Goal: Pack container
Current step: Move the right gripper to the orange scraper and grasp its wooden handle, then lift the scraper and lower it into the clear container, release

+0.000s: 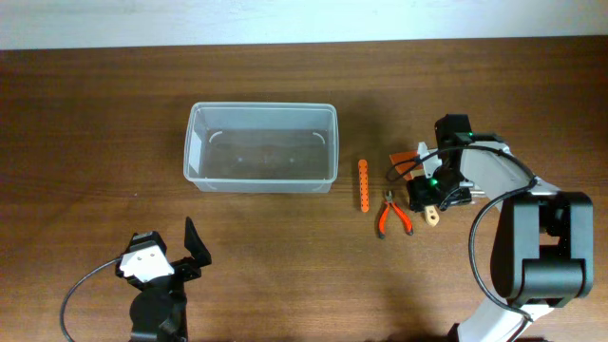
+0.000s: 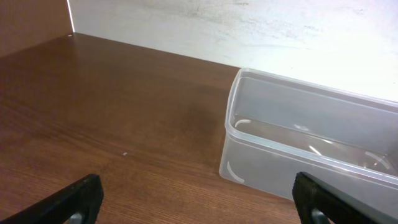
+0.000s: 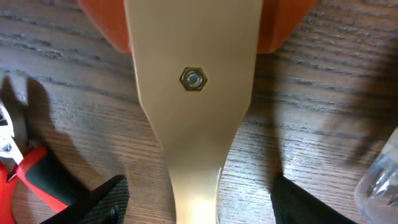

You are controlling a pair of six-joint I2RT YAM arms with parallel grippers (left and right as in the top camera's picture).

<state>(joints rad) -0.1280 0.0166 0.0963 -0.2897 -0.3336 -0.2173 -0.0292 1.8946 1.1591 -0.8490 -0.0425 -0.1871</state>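
Observation:
The container (image 1: 261, 106) is a clear rectangular tub standing empty at the table's middle; the left wrist view shows its near corner (image 2: 231, 124). My right gripper (image 1: 432, 195) is open and low over a scraper with a tan handle (image 3: 193, 124) and an orange blade (image 1: 404, 160). Its fingers (image 3: 196, 205) straddle the handle without touching it. My left gripper (image 1: 171, 255) is open and empty near the front left, its fingers (image 2: 199, 199) pointing toward the tub.
Red-handled pliers (image 1: 391, 214) lie just left of the scraper and show in the right wrist view (image 3: 31, 177). An orange perforated strip (image 1: 364, 184) lies between the pliers and the tub. A clear plastic object (image 3: 380, 180) sits at the right edge.

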